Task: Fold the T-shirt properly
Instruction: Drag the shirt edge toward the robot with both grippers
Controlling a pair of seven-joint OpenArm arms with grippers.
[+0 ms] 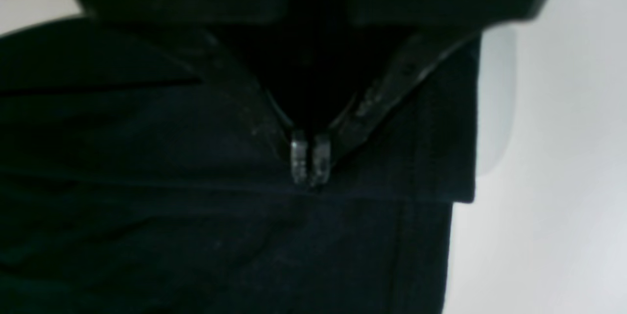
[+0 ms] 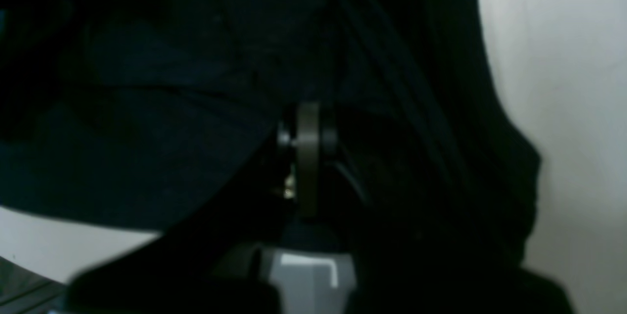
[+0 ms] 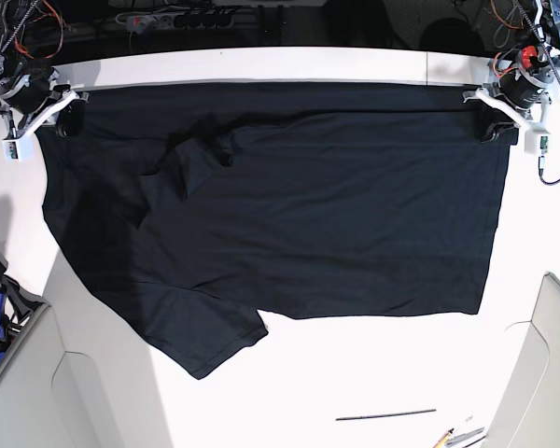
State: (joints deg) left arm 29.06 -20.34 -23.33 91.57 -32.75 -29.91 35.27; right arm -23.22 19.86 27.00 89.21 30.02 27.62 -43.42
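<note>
- Shirt first: the T-shirt (image 3: 317,215) lies spread on the white table (image 3: 355,373), its far edge pulled straight along the back, one sleeve (image 3: 210,341) trailing toward the near edge.
- At the shirt's far corner on the left of the base view I have the right gripper (image 3: 63,119). Its wrist view is dark, but the fingertips (image 2: 307,157) look pressed together with cloth all round them, so I read the jaws as clamped on the T-shirt.
- Middle of the shirt: a loose fold (image 3: 201,154) sits bunched just below the far edge, nearer the right gripper's corner than the other.
- At the shirt's opposite far corner sits the left gripper (image 3: 493,126). From its wrist camera the two clear pads (image 1: 300,159) meet with no gap, pinching a seam, so those jaws are closed on the T-shirt too.
- My judgement: I am at the start of a fold, both far corners held.
- Next I would open both grippers together and let go of the far edge where it lies.
</note>
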